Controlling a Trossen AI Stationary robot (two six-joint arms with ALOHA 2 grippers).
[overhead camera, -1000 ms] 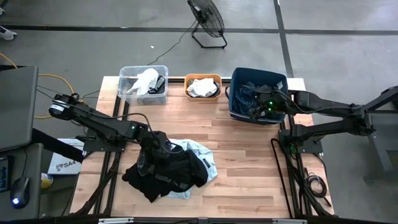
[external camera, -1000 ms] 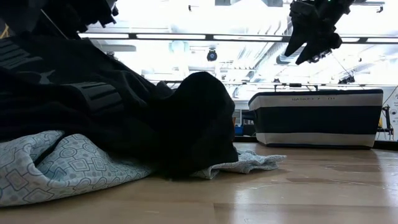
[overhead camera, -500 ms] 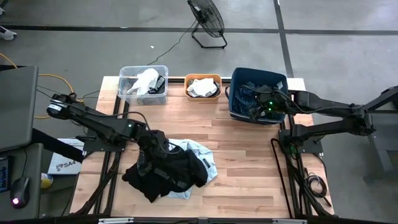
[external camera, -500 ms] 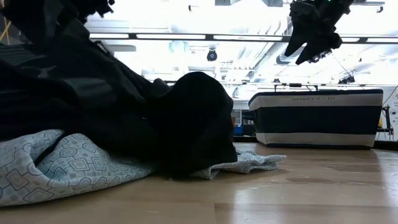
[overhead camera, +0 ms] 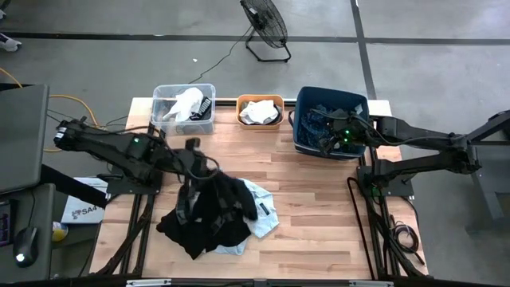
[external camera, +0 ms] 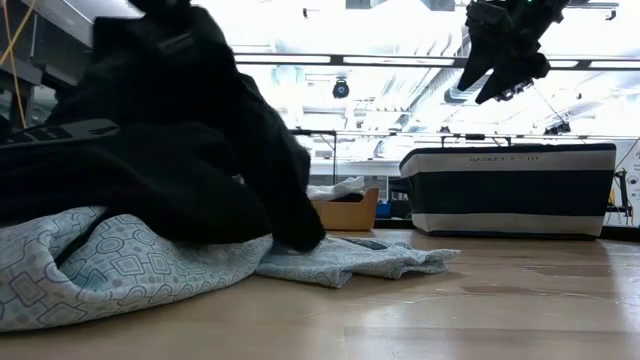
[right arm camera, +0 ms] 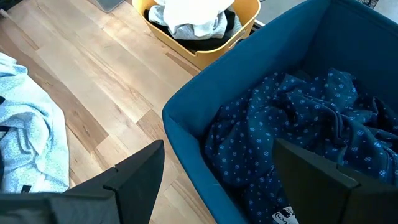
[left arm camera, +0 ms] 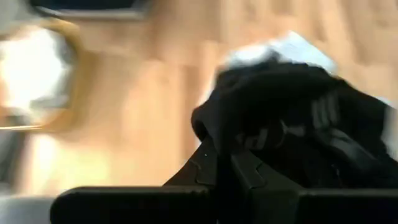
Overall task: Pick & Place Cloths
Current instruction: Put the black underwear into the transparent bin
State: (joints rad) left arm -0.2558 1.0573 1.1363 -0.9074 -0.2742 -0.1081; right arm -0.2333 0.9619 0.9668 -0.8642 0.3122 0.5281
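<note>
A black cloth with white lettering (overhead camera: 209, 215) lies heaped on a light blue patterned cloth (overhead camera: 261, 214) at the table's near middle. My left gripper (overhead camera: 194, 175) is shut on the black cloth's top and stands above the heap. In the low view the black cloth (external camera: 170, 150) rises to a peak over the light blue cloth (external camera: 100, 270). My right gripper (overhead camera: 328, 142) hangs open over the dark blue bin (overhead camera: 307, 143), above a navy dotted cloth (right arm camera: 292, 124), touching nothing. My left gripper pinches a bunched fold at the black cloth's top (left arm camera: 245, 140) between its two fingers, coming slanting down from the table's left. That part is raised. The cloth hangs below it, and its lower part (overhead camera: 199, 235) rests on the table and the light blue cloth.
Along the far edge stand a clear bin (overhead camera: 163, 119) with a white cloth, an orange bin (overhead camera: 260, 100) with a white cloth, and the dark blue bin. Bare wood lies between the heap and the bins and toward the right edge.
My left gripper has shut on the black cloth, risen and tipped toward level, drawing back toward the far edge. The cloth's top has been pulled up into a peak and its right part dragged partly off the light blue cloth, while its lower part stays on the table.
</note>
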